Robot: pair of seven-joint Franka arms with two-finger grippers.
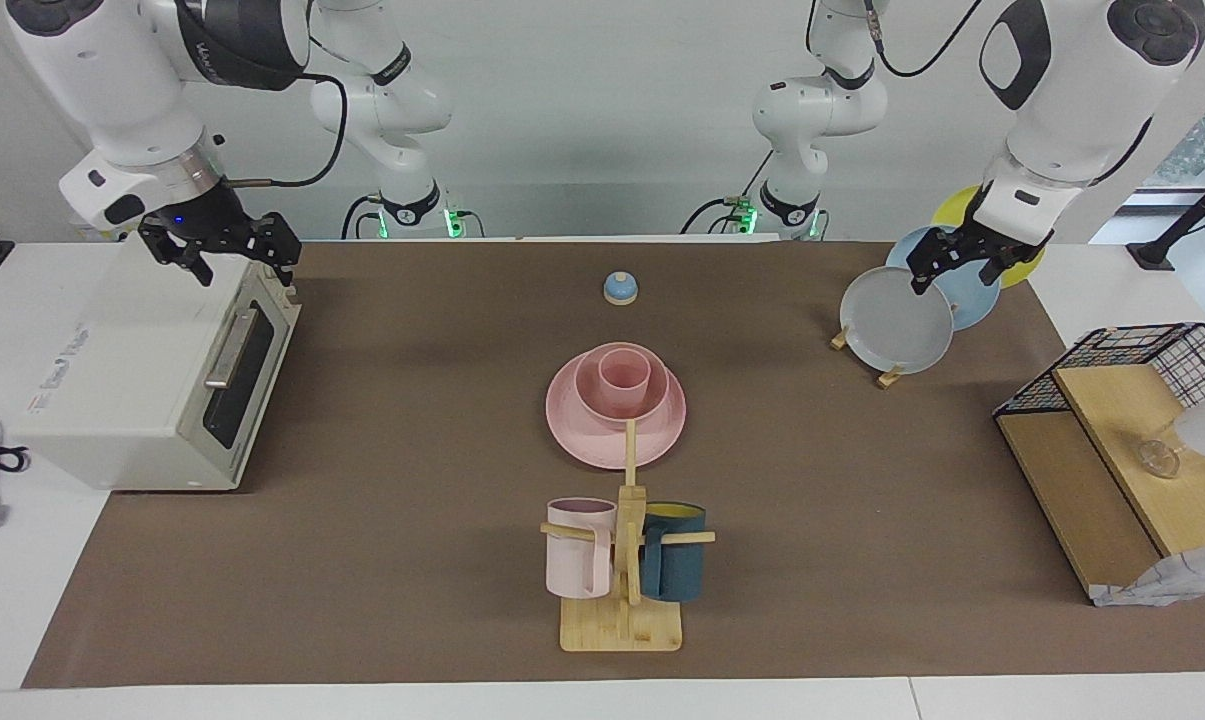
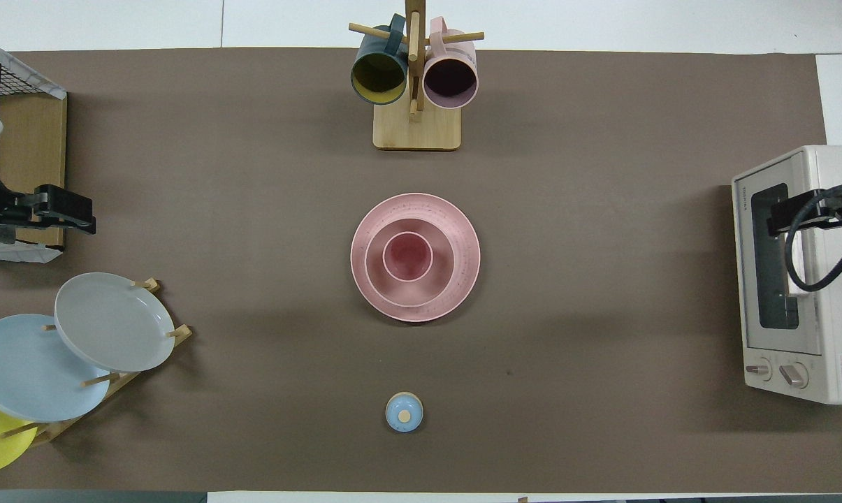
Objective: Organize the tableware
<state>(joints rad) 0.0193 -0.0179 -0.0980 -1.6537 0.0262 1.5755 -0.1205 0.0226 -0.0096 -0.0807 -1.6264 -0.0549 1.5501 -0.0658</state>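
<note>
The salmon-pink set is stacked at the table's middle. The cup [image 1: 623,377] stands upright in the bowl [image 1: 590,390], and the bowl sits on the plate [image 1: 572,432]. The overhead view shows the same nesting: cup [image 2: 407,256], bowl [image 2: 443,276], plate [image 2: 466,237]. My left gripper [image 1: 962,262] is open and empty. It is raised over the plate rack at the left arm's end of the table, and it also shows in the overhead view [image 2: 68,213]. My right gripper [image 1: 224,250] is open and empty and waits over the toaster oven [image 1: 152,370].
A wooden mug tree [image 1: 622,620] with a pale-pink and a teal mug stands farther from the robots than the stack. A small blue bell [image 1: 620,288] sits nearer to them. A rack holds grey [image 1: 897,320], blue and yellow plates. A wire basket [image 1: 1152,345] with wooden shelves stands at the left arm's end.
</note>
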